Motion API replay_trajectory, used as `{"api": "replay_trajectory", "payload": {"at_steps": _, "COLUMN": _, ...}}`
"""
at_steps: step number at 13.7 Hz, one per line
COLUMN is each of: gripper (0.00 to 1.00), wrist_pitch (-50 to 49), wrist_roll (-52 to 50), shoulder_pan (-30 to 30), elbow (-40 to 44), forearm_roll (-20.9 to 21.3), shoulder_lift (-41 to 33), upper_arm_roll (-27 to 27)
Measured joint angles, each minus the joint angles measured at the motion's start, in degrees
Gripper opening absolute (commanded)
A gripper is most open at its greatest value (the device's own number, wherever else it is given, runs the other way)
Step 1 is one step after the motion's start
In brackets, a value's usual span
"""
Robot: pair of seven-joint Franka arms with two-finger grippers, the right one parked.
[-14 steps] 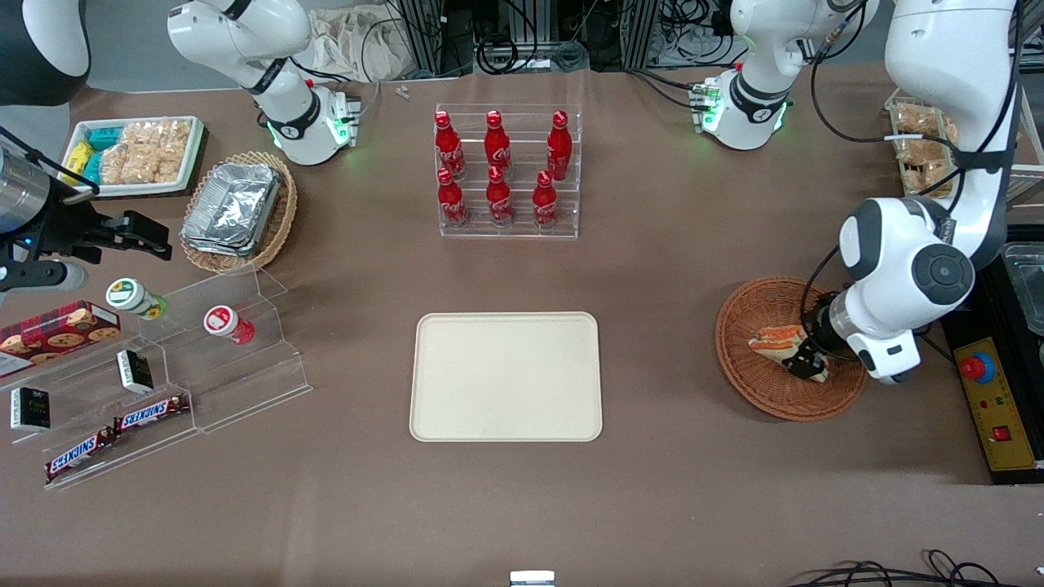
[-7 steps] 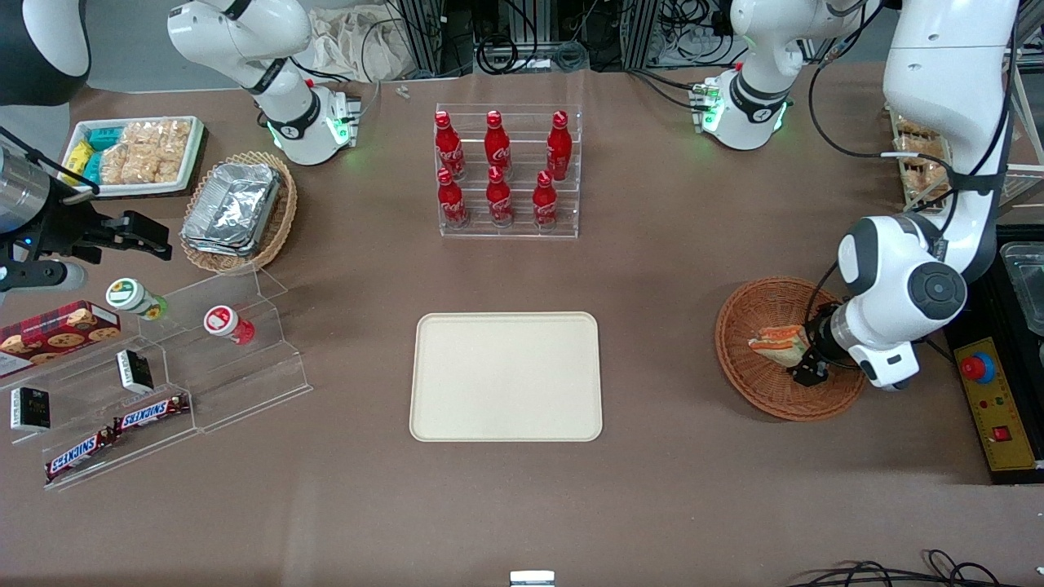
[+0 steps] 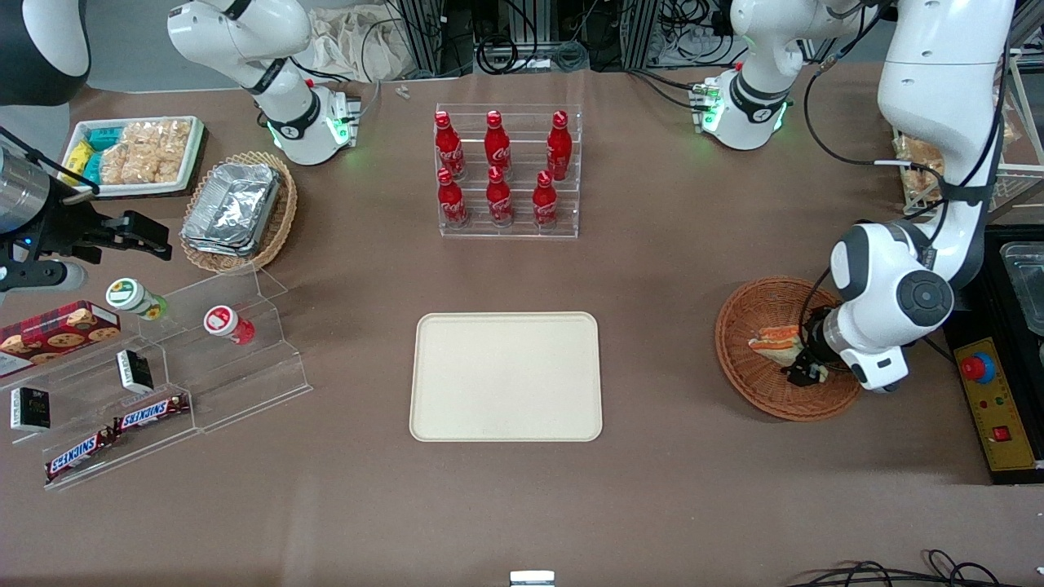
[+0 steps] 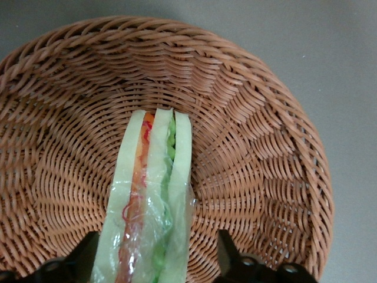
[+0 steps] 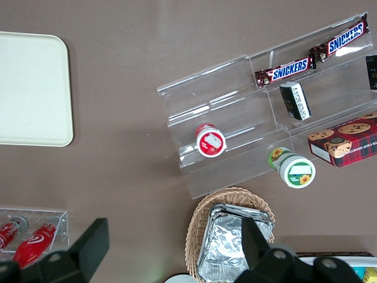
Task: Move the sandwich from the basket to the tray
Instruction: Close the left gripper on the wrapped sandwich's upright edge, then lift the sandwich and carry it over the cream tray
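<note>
My gripper (image 4: pixel 158 250) sits down in the wicker basket (image 3: pixel 746 314), a finger (image 4: pixel 227 250) on either side of the wrapped sandwich (image 4: pixel 152 200). They do not pinch it yet. My forearm hides the basket's rim toward my end of the table. The beige tray (image 3: pixel 506 377) lies well apart.

Front view overlooks the whole table from high; left wrist view looks closely down into the basket (image 4: pixel 259 135).

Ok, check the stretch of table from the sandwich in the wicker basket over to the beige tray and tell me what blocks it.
Nothing visible does. The gripper straddles the sandwich in the basket, fingers apart on either side. Only bare tabletop lies between basket and tray, which holds nothing.
</note>
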Motion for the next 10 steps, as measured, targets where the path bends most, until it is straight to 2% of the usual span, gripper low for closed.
{"api": "replay_trajectory", "payload": {"at_steps": 3, "gripper": 0.01, "wrist_pitch": 0.0, "wrist_roll": 0.0, "shoulder_pan": 0.0, "elbow": -0.1, "forearm_roll": 0.1, "shoulder_lift": -0.4, "upper_arm_roll": 0.0}}
{"api": "replay_trajectory", "payload": {"at_steps": 5, "gripper": 0.0, "wrist_pitch": -0.8, "wrist_roll": 0.3, "shoulder_pan": 0.0, "elbow": -0.1, "forearm_roll": 0.1, "shoulder_lift": -2.2, "upper_arm_roll": -0.1}}
{"api": "replay_trajectory", "payload": {"at_steps": 10, "gripper": 0.0, "wrist_pitch": -9.8, "wrist_roll": 4.6, "shoulder_pan": -0.4, "elbow": -0.1, "forearm_roll": 0.2, "shoulder_lift": -11.8, "upper_arm_roll": -1.5}}
